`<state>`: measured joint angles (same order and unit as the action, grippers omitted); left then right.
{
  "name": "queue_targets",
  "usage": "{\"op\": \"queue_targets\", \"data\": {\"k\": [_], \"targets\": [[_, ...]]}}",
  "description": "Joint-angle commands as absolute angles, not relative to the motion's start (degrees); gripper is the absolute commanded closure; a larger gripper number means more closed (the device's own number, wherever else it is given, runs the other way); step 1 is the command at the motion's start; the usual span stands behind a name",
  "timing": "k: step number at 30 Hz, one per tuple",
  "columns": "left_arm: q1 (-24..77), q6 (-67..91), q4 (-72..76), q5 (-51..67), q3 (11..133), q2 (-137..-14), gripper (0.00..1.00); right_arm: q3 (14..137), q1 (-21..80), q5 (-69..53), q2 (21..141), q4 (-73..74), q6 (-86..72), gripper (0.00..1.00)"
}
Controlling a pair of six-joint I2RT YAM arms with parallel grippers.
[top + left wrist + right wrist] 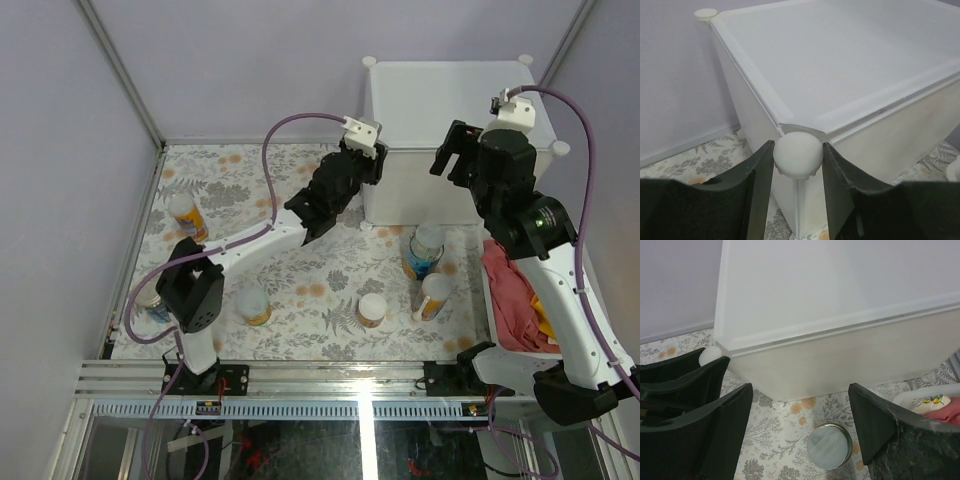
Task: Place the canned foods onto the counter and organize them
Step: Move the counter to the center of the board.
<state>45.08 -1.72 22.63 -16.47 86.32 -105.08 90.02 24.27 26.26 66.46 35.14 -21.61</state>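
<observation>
Left fingers (757, 185) flanking counter knob (798, 154), floral tabletop (300, 270), lilac walls (60, 150)

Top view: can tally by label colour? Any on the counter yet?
Yellow/orange-label cans: 4
Blue-label can: 1
Partly hidden can at the left edge, colour unclear: 1
Total: 6, all on the floral mat; on the counter: 0
</observation>
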Motion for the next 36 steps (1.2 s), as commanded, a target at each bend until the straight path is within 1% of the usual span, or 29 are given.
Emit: {"op": "queue_targets", "data": {"k": [1, 12, 14, 36], "targets": [[42.45, -2.61, 29.97, -23.71, 82.80, -98.93, 1.00, 90.17, 24.00, 26.92, 65.21, 31.82, -21.14, 0.16], [39.89, -3.23, 30.76, -25.68, 73.06, -90.20, 1.00, 90.78, 24.04, 26.98, 65.26, 32.00, -21.01, 0.16], [39.21, -3.30, 30.68, -25.59, 71.22, -88.43, 1.00, 90.65, 24.08, 28.53, 65.22, 32.00, -21.05, 0.16], [27.55, -2.76, 22.05, -16.12, 56.33, -69.34, 1.00, 91.00, 23.77, 33.71, 68.70, 28.14, -20.48, 0.15]]}}
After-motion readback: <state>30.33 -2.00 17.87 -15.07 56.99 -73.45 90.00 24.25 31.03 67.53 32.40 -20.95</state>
